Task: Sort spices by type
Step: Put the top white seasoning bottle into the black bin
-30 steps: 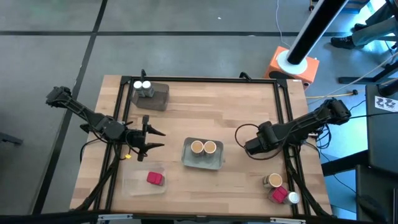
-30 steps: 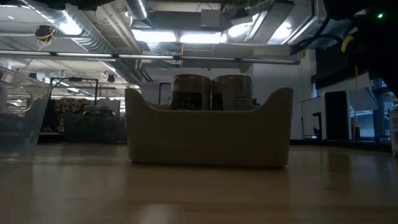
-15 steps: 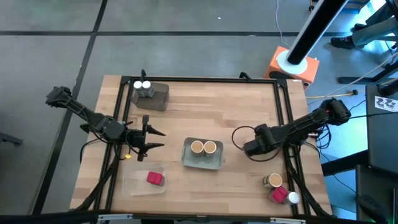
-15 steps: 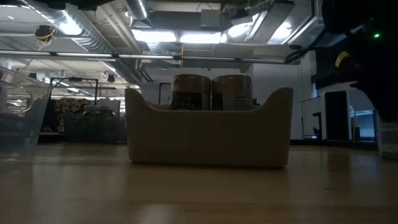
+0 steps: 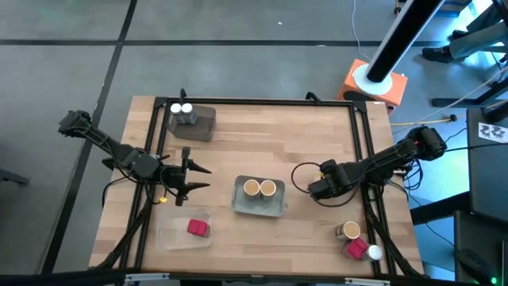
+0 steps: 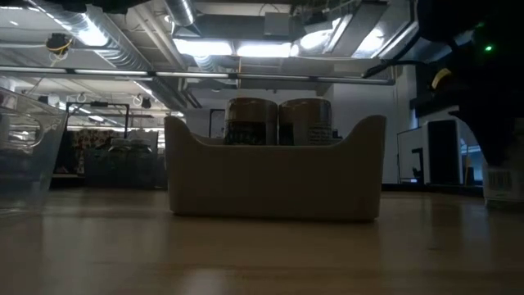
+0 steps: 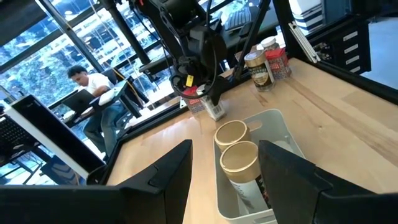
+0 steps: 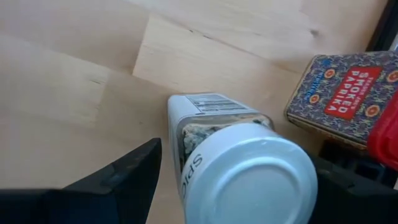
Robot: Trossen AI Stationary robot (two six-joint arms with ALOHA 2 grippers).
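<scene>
My right gripper (image 5: 314, 189) is part open around a white-capped spice jar (image 8: 239, 171) just right of the grey centre tray (image 5: 259, 208). That tray holds two tan-lidded jars (image 5: 259, 187). My left gripper (image 5: 196, 179) hovers open near the table's left edge, touching nothing. Two white-capped jars (image 5: 182, 109) stand in a grey tray at the far left. A red box (image 5: 198, 228) lies in a clear tray. A tan-lidded jar (image 5: 347, 230), a red box (image 5: 355, 248) and a white-capped jar (image 5: 373, 253) stand at the near right corner. My right gripper has the white-capped jar between its two open fingers at the upper end, by the white cap (image 8: 249, 177), one finger (image 8: 127, 177) on each side. It comes from above, pointing down, cap toward the wrist. The jar (image 7: 211, 109) is not yet gripped; whether its base touches the table, I cannot tell.
A smoked paprika tin (image 8: 347, 92) lies on the wood close to the jar between my right fingers. Black frame rails (image 5: 367, 143) run along the table's edges. Bare wood lies between the centre tray and the far edge. A person (image 7: 87, 84) sits in the room beyond the table.
My right gripper has moved down around the white-capped jar and a short way toward the table's left, nearer the grey centre tray. The left arm has kept still.
</scene>
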